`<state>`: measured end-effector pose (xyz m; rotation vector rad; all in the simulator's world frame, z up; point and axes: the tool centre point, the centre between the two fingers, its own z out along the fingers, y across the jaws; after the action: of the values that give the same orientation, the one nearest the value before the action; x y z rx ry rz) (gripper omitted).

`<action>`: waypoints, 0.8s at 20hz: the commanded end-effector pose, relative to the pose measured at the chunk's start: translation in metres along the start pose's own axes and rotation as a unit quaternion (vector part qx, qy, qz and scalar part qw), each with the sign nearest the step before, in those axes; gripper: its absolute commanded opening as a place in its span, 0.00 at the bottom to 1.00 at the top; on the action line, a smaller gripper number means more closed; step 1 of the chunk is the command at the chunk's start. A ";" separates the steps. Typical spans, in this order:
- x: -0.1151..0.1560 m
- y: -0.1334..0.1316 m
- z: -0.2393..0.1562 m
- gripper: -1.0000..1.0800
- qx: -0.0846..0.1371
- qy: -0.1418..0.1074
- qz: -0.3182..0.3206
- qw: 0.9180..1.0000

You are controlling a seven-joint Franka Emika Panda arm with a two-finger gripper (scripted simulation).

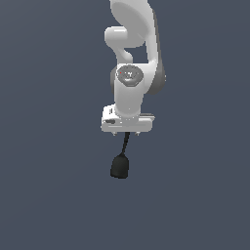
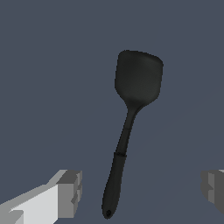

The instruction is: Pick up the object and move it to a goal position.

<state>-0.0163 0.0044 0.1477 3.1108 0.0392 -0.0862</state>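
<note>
The object (image 2: 138,81) is a matte black thing with a broad rounded head and a thin dark handle. In the wrist view it lies on the grey-blue surface, and the handle's end reaches in between my two fingers (image 2: 70,192). My gripper (image 2: 142,192) is open, with its jaws wide apart and neither finger touching the handle. In the exterior view the object (image 1: 120,166) shows just below the white gripper (image 1: 126,133), its stem running up toward the hand. The fingertips are mostly hidden under the hand there.
A plain grey-blue surface (image 1: 49,195) fills both views. The white arm (image 1: 132,58) rises straight up above the gripper. No other objects or edges show.
</note>
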 end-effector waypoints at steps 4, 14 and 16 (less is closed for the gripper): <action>0.000 -0.003 -0.001 0.96 0.002 0.000 -0.003 1.000; 0.002 -0.018 -0.007 0.96 0.012 0.000 -0.018 1.000; 0.002 -0.017 -0.005 0.96 0.012 0.001 -0.015 1.000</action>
<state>-0.0146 0.0225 0.1536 3.1340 0.0915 -0.0861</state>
